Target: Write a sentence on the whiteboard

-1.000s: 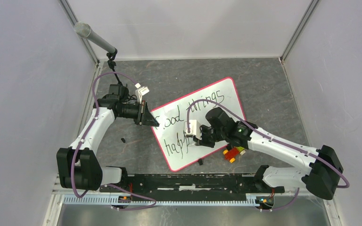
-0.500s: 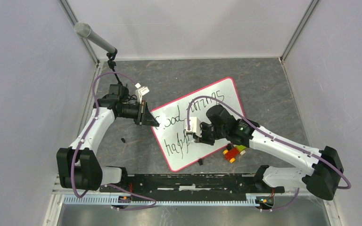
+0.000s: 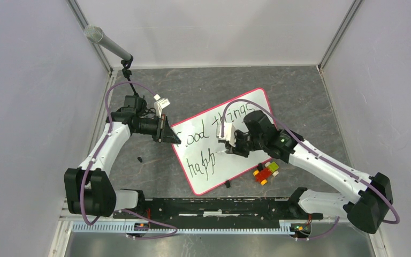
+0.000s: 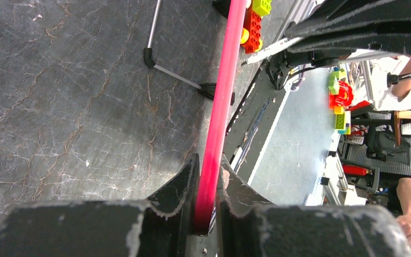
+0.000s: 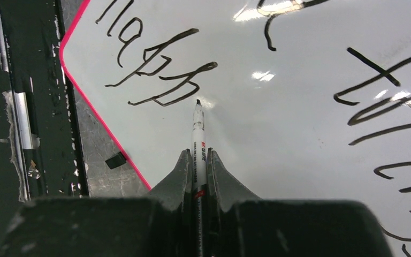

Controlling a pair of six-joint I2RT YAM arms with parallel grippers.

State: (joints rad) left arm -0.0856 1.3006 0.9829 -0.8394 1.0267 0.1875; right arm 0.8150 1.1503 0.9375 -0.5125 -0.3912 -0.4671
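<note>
- Whiteboard (image 3: pixel 230 168) rim is clamped edge-on between the jaws of the left gripper (image 4: pixel 207 176); in the wrist view the red-pink edge (image 4: pixel 222 107) runs straight out from the closed fingers.
- From the top, the left gripper (image 3: pixel 168 134) holds the board at its left corner, next to the start of the first line.
- Right gripper (image 5: pixel 197 160) is closed on a thin white marker (image 5: pixel 198 123), barrel between the two fingers, black tip pointing away from the wrist.
- Marker tip sits at the white surface (image 5: pixel 278 134), just beside the end of the last "p" stroke; contact or a hair above, cannot tell.
- From the top, the right gripper (image 3: pixel 229 147) hovers over the middle of the whiteboard, between the two lines.
- The sentence (image 3: pixel 200 136) reads "Good things" on the far line and "happ" (image 3: pixel 202 165) on the near line, in black cursive.
- The board lies turned at an angle on the dark grey table (image 3: pixel 192 85), roughly centred between the arms.
- Small black piece (image 3: pixel 228 184) on the table, just off the board's near edge.
- Toy bricks (image 3: pixel 266 172), red, yellow and green, just beside the board's right near edge, under the right arm.
- Tiny black bit (image 3: pixel 139 159) on the table left of the board.
- Microphone (image 3: pixel 107 44) on a stand at the far left corner.
</note>
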